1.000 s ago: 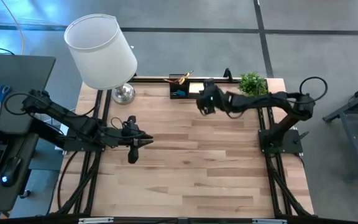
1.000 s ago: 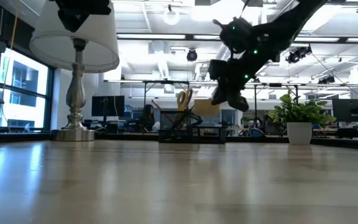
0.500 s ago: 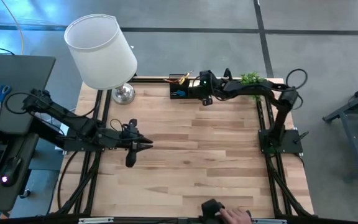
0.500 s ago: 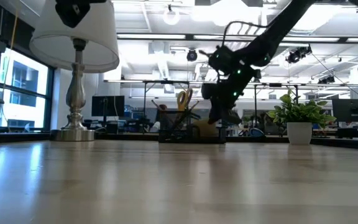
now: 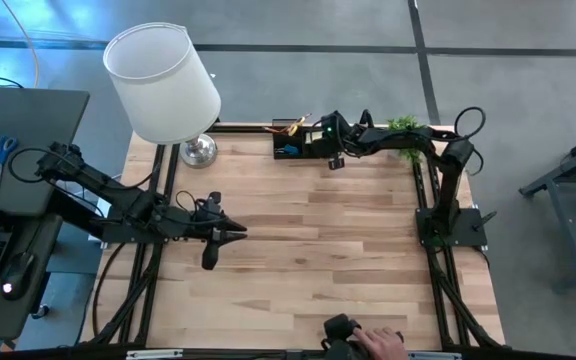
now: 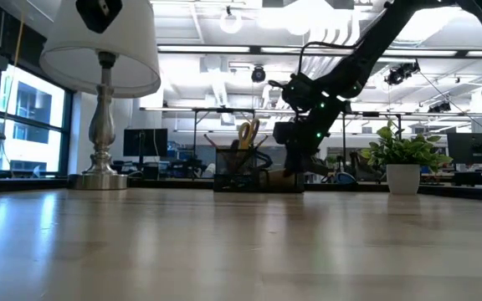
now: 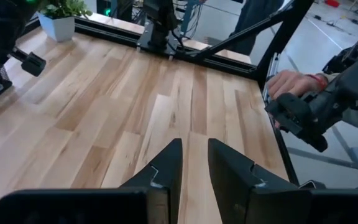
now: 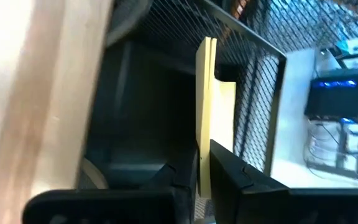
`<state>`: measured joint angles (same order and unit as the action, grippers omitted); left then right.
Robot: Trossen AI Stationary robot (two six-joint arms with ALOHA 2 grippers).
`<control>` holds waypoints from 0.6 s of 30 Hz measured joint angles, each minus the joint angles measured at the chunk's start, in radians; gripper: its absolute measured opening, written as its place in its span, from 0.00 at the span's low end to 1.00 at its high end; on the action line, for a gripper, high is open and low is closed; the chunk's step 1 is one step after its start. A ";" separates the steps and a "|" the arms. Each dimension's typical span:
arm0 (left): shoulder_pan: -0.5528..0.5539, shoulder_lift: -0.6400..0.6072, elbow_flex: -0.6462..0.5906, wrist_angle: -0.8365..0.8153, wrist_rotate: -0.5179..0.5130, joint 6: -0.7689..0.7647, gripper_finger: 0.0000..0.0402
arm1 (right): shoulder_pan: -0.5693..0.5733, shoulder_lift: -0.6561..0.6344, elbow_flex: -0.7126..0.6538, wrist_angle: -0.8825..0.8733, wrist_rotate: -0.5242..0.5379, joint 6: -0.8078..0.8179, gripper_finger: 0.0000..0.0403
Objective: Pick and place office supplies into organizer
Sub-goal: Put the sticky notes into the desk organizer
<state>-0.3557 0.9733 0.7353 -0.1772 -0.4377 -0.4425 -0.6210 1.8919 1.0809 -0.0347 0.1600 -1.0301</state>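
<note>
The black mesh organizer (image 5: 290, 146) stands at the table's far edge, with orange-handled scissors (image 6: 248, 134) upright in its cup. My right gripper (image 5: 316, 142) reaches slanting down into the organizer (image 8: 135, 81), shut on a yellow sticky-note pad (image 8: 205, 99). My left gripper (image 7: 194, 155) hovers over the left middle of the table (image 5: 240, 232), its fingers slightly apart with nothing between them. My right gripper pinches the sticky-note pad between its two fingers, one on each flat face, at the pad's near end (image 8: 204, 163). The fingers come slanting down from the table's right. The pad stands on edge inside an organizer compartment; I cannot tell whether it touches the bottom.
A white-shaded lamp (image 5: 163, 80) stands at the far left and a small potted plant (image 5: 405, 130) just right of the organizer. A person's hand (image 5: 380, 342) holds a black device at the near edge. Bare wood (image 5: 328, 250) fills the middle of the table.
My right gripper has gone toward the table's far edge and down with the yellow pad, tipping more steeply, and now reaches into the organizer. A person's hand has come into view at the near edge.
</note>
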 joint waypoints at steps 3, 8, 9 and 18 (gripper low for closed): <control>0.000 0.006 0.000 -0.001 0.000 -0.010 0.17 | -0.001 0.000 0.000 -0.005 -0.023 0.000 0.07; 0.000 0.018 0.001 0.001 0.005 -0.012 0.17 | -0.001 -0.001 0.001 -0.041 -0.028 0.000 0.07; 0.000 0.020 0.001 -0.006 0.008 -0.012 0.17 | 0.000 -0.001 0.001 -0.056 -0.030 0.000 0.07; 0.000 0.020 0.001 -0.005 0.008 -0.012 0.17 | 0.019 -0.007 0.000 -0.119 -0.013 0.031 0.08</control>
<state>-0.3557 0.9928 0.7361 -0.1821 -0.4301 -0.4541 -0.6022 1.8848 1.0813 -0.1535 0.1471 -0.9986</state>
